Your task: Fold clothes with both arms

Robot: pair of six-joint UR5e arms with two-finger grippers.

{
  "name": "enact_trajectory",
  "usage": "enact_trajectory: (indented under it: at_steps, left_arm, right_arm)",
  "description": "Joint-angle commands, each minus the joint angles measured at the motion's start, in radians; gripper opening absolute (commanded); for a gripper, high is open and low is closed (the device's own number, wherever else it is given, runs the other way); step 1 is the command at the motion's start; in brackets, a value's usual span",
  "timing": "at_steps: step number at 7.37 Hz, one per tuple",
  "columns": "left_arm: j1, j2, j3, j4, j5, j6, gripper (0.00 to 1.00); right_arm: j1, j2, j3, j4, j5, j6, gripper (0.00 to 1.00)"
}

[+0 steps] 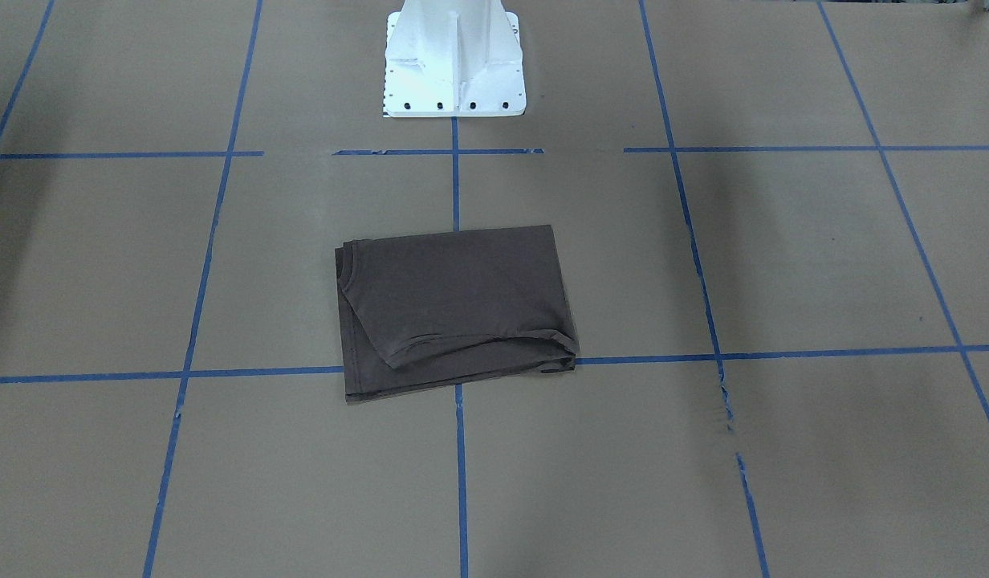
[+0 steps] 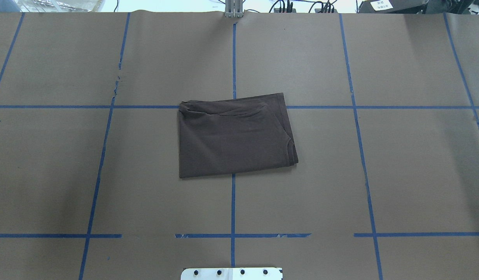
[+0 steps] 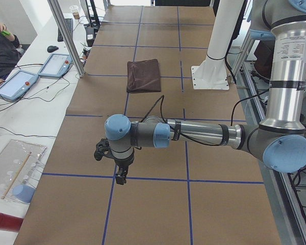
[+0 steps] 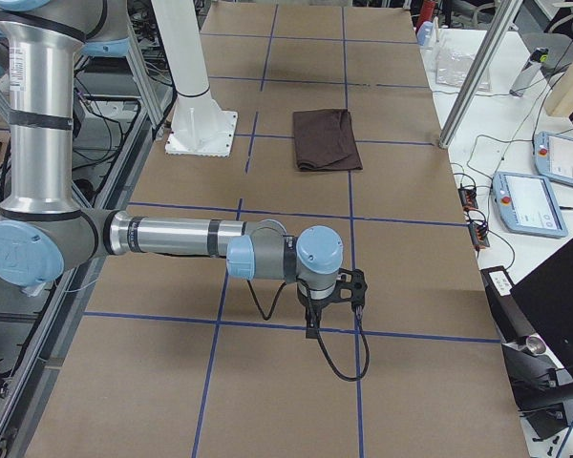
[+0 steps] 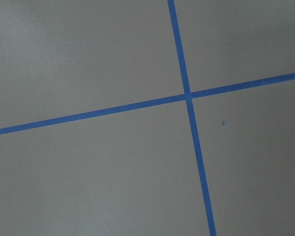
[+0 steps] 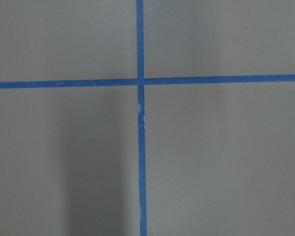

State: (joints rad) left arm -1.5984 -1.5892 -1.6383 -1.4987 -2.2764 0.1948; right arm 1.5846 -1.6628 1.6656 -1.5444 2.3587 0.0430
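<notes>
I am reading clock directions from the overhead view, with 12 o'clock pointing away from the robot.

The T-shirt (image 2: 235,136) is lying at the centre of the tabletop (image 2: 107,175), straddling the crossing of blue tape lines (image 2: 233,202) straight out from the white pedestal (image 1: 454,56). It is forming a compact rectangle several layers thick. The smooth folded edge is facing 6 o'clock, the stacked loose edges are showing at 3 o'clock, and a bunched roll of cloth is sitting at the 11 o'clock corner. I am judging this central spot to suit two-arm work, since each arm can reach one side of the cloth equally. The folding appears complete or nearly so, and only the bunched corner is looking untidy.

The left arm (image 3: 199,132) is stretching out well above bare tabletop far toward 9 o'clock. The right arm (image 4: 172,236) is doing the same far toward 3 o'clock. Both are well apart from the shirt and outside the overhead and front views. I am judging this posture to be keeping the cloth unobstructed for inspection.

The left gripper (image 3: 121,177) and the right gripper (image 4: 311,327) are each pointing down above a tape crossing, touching nothing and carrying no cloth. They are appearing only in the side views, and both wrist cameras are showing tape and paper without fingers, so I cannot tell whether either pair of jaws is apart or together.
</notes>
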Motion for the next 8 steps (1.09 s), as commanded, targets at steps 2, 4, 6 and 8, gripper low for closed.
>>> enact_trajectory:
  at_steps: [2, 4, 6, 8]
  left_arm:
    - [0.000, 0.000, 0.000, 0.000, 0.000, 0.000, 1.00]
    - [0.000, 0.000, -0.005, 0.002, -0.003, 0.002, 1.00]
    - [0.000, 0.000, -0.023, 0.003, -0.012, 0.008, 1.00]
    - [0.000, 0.000, -0.017, 0.003, -0.012, 0.011, 1.00]
  right_arm:
    - [0.000, 0.000, 0.000, 0.001, 0.001, 0.000, 1.00]
    - [0.000, 0.000, -0.001, 0.003, 0.017, 0.000, 1.00]
    - [0.000, 0.000, -0.001, 0.004, 0.016, 0.000, 1.00]
    - [0.000, 0.001, -0.001, 0.004, 0.017, 0.000, 1.00]
